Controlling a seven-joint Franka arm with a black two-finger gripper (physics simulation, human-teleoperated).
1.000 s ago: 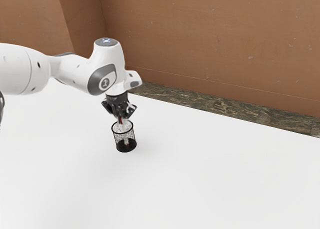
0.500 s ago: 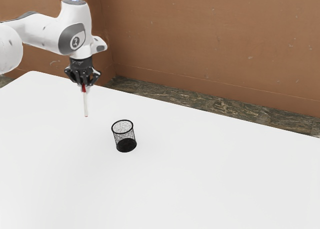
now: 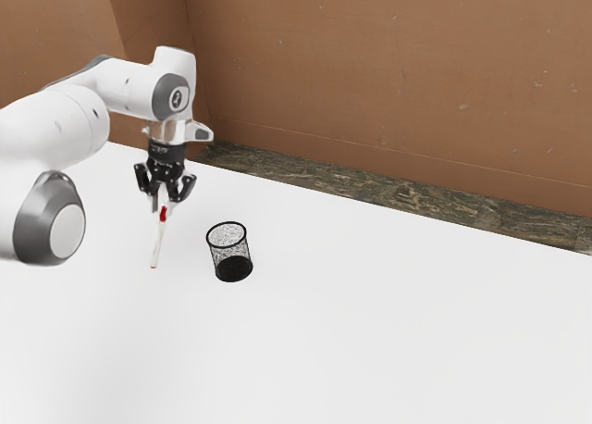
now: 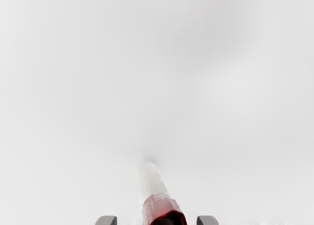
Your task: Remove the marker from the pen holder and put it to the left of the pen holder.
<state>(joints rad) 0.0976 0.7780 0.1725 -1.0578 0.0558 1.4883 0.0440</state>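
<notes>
My gripper [image 3: 165,205] hangs low over the table, on the exterior view's left of the black mesh pen holder [image 3: 229,252]. Its fingers stand apart, with the white, red-topped marker [image 3: 158,242] between their tips. The marker leans, its lower end slanting toward the exterior view's left, near or on the tabletop; contact is hard to tell. In the wrist view gaps show on both sides of the marker [image 4: 153,183] between the fingertips of the gripper [image 4: 157,220]. The pen holder is upright, with nothing seen inside.
The white table [image 3: 370,322] extends around the pen holder. A brown wall [image 3: 388,72] rises beyond the table's far edge, with a dark stone-like strip [image 3: 407,194] at its foot.
The marker came out of the pen holder as my hand rose and moved to the exterior view's left. Since then my hand has come down, the fingers have opened, and the marker has tilted.
</notes>
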